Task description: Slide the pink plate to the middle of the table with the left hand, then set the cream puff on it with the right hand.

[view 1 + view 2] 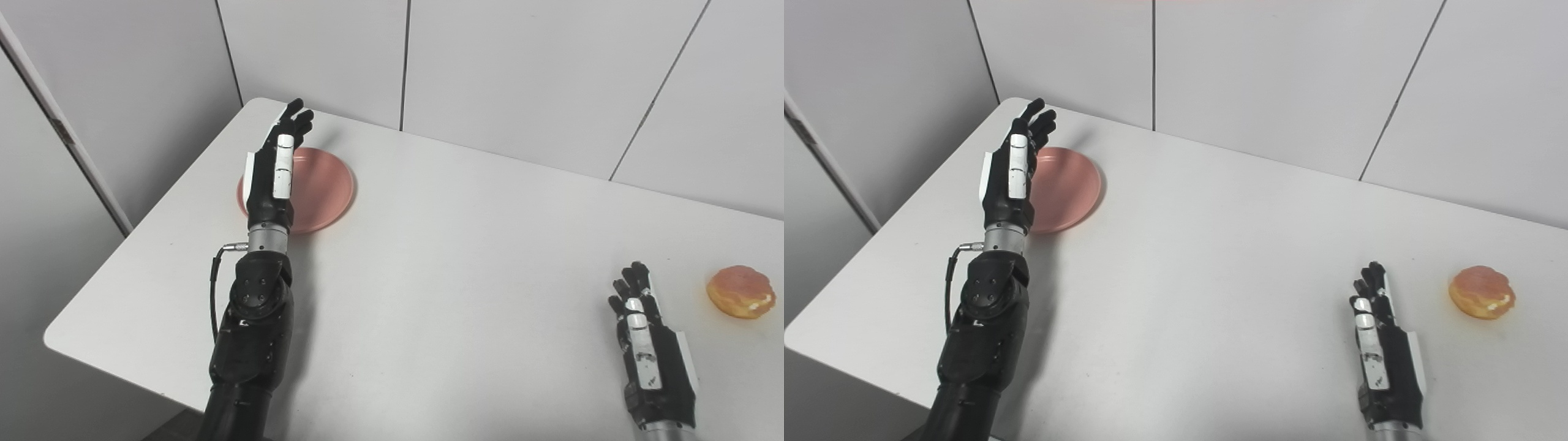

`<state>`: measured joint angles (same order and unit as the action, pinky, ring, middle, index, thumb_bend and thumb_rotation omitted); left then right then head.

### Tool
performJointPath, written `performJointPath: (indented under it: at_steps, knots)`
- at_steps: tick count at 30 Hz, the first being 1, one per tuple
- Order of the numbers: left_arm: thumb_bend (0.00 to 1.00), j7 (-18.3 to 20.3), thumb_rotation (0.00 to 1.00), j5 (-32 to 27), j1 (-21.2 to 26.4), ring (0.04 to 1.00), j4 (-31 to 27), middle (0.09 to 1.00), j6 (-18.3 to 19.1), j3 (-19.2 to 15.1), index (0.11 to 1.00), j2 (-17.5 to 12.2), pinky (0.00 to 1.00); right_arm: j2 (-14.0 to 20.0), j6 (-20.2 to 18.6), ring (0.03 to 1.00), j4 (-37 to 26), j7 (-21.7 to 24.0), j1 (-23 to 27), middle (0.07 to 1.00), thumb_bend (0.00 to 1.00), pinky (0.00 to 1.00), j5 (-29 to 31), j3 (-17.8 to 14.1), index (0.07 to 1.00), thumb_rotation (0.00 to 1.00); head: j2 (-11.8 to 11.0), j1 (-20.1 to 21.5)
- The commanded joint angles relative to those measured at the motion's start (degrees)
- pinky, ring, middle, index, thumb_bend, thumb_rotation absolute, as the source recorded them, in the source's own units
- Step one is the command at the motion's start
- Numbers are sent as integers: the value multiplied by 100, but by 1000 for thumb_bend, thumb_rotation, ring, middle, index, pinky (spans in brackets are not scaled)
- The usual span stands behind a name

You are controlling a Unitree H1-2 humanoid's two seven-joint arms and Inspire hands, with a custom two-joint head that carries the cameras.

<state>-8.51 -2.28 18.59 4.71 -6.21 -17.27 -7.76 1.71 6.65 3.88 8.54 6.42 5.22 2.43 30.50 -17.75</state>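
The pink plate [321, 187] lies on the white table [441, 257] near its far left corner. My left hand [277, 165] is stretched out over the plate's left part, fingers straight and apart, holding nothing; it hides the plate's left edge. Whether it touches the plate I cannot tell. The cream puff [740, 291], golden with a pale glazed top, sits at the table's right side. My right hand [646, 343] rests near the front right, a little left of the puff and apart from it, fingers extended and empty.
Grey wall panels [520, 67] rise right behind the table's far edge. The table's left edge [153, 214] runs near the plate but well away from my left forearm [254, 324].
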Motion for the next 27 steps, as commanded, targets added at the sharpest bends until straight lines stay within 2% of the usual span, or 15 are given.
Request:
performJointPath:
  at_steps: [1, 4, 11, 18, 20, 27]
  knots:
    - [808, -137, 1000, 73, 201, 816, -98, 800, -240, -49, 796, -149, 872, 20, 338, 1000, 112, 68, -23, 1000, 604, 1000, 45, -1, 1000, 864, 0, -2]
    - [813, -283, 1000, 194, 212, 764, 35, 750, -411, -122, 754, -253, 819, 24, 330, 1000, 129, 73, -20, 1000, 593, 1000, 75, -10, 1000, 848, -18, -7]
    - [832, -481, 1000, 47, 264, 721, 344, 722, -581, -418, 719, -415, 767, 45, 369, 1000, 136, 117, -23, 1000, 593, 1000, 91, 0, 1000, 854, -23, -21]
    - [839, -532, 1000, -121, 278, 727, 664, 722, -584, -615, 720, -601, 746, 66, 351, 1000, 136, 140, -19, 1000, 593, 1000, 84, -4, 1000, 863, -24, -47]
    - [845, -592, 1000, -185, 309, 710, 814, 698, -683, -686, 698, -626, 723, 66, 315, 1000, 118, 142, -19, 1000, 589, 1000, 90, -6, 1000, 854, -24, -47]
    - [858, -629, 1000, -276, 320, 719, 1220, 710, -877, -736, 708, -785, 725, 76, 396, 1000, 161, 146, -9, 1000, 573, 1000, 85, -16, 1000, 846, -18, -49]
